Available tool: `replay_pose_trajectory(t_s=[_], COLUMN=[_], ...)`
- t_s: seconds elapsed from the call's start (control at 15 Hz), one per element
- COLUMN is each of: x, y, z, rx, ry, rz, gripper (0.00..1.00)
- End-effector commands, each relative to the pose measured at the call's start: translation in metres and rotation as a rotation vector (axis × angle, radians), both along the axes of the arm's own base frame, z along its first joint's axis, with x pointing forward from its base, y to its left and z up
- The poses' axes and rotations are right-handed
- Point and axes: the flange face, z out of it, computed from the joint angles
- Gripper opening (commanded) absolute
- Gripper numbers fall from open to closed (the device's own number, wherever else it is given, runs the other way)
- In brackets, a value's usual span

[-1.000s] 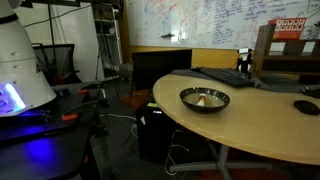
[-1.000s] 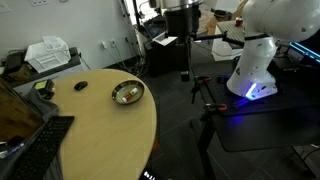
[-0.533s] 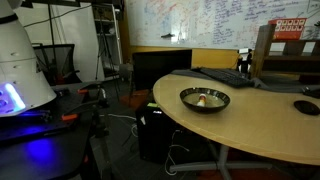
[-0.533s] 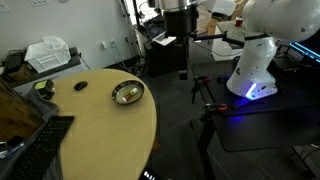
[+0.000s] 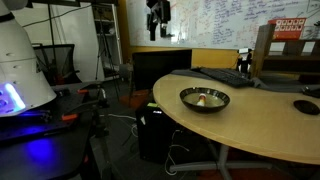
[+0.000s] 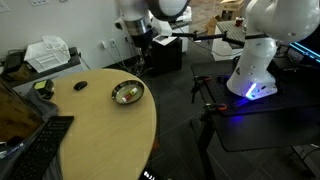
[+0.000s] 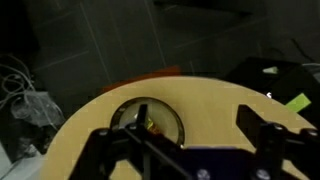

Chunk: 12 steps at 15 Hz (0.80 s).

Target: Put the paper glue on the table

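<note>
The paper glue is a small whitish object with an orange tinge lying inside the dark metal bowl on the tan table. Both exterior views show it; glue, bowl, table. My gripper hangs high in the air, back from the table's edge, apart from the bowl; it also shows in an exterior view. In the wrist view the gripper is open and empty, with the bowl and glue far below near the left finger.
A keyboard and a mouse lie on the table; the keyboard also shows in an exterior view, as does a dark disc. A black box stands under the table. The white robot base glows blue.
The arm has swung toward the table: the gripper has come into one exterior view at the top and moved left in the other. Bowl and glue have not moved.
</note>
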Motion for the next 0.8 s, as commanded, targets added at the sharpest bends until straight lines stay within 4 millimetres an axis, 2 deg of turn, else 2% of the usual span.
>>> replay_pose_trajectory(t_s=[0.0, 0.2, 0.27, 0.4, 0.67, 0.73], x=[0.069, 0.113, 0.094, 0.113, 0.114, 0.116], y=[-0.023, -0.029, -0.03, -0.028, -0.028, -0.028], z=[-0.037, -0.061, -0.059, -0.069, -0.066, -0.073], rx=[-0.03, -0.03, -0.012, -0.013, -0.015, 0.021], ry=[0.096, 0.103, 0.075, 0.077, 0.081, 0.129], rz=[0.166, 0.196, 0.168, 0.177, 0.178, 0.26], gripper=[1.0, 1.0, 1.0, 1.0, 1.0, 1.0])
